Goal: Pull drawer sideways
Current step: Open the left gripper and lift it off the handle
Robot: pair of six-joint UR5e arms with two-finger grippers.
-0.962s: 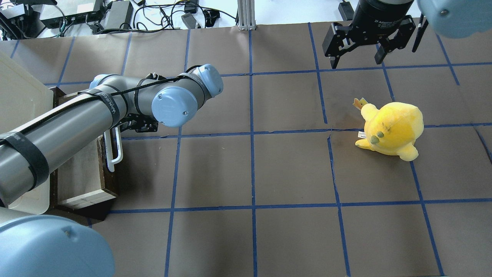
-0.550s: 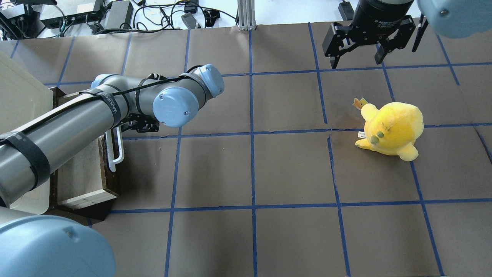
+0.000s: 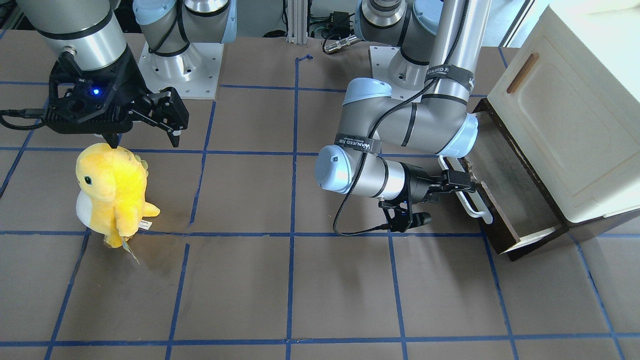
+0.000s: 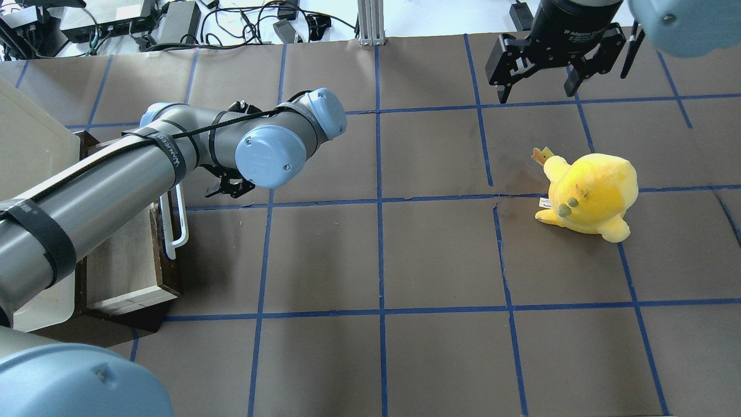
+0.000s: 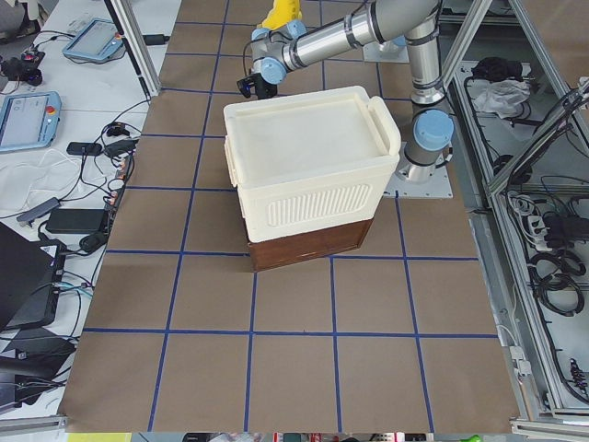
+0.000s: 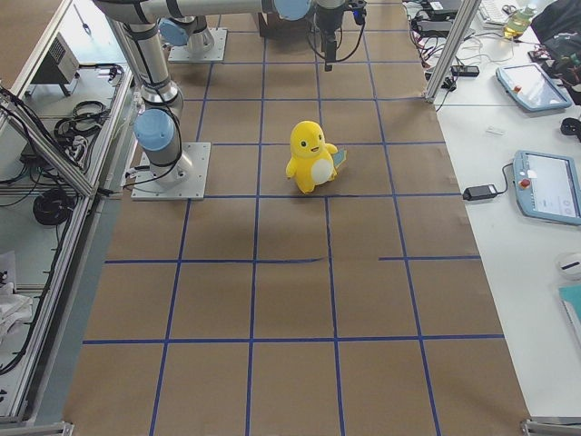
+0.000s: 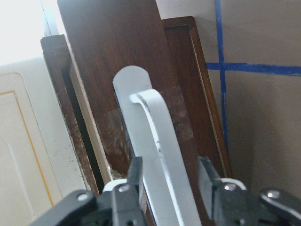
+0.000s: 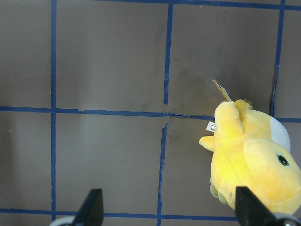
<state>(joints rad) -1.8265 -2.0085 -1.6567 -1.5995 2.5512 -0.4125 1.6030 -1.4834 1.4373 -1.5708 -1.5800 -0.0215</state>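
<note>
The drawer (image 3: 500, 220) has a dark brown front, a white bar handle (image 3: 472, 204) and a pale inside (image 4: 124, 260). It stands pulled out from under the cream plastic bin. My left gripper (image 3: 465, 184) is at the handle's upper end. In the left wrist view the gripper (image 7: 169, 181) is open, with the handle (image 7: 155, 141) between its fingers (image 7: 134, 181) and a gap on the right side. My right gripper (image 4: 538, 87) is open and empty, high over the far right of the table.
A yellow plush toy (image 4: 590, 194) stands on the right half of the table, below my right gripper (image 8: 169, 212); it also shows in the front view (image 3: 110, 185). The cream plastic bin has a small brown slot in its side. Brown mat with blue tape lines covers the table.
My left wrist and forearm have swung up and a little to the right. The drawer front and handle have shifted slightly to the right. The right arm and toy have not moved.
</note>
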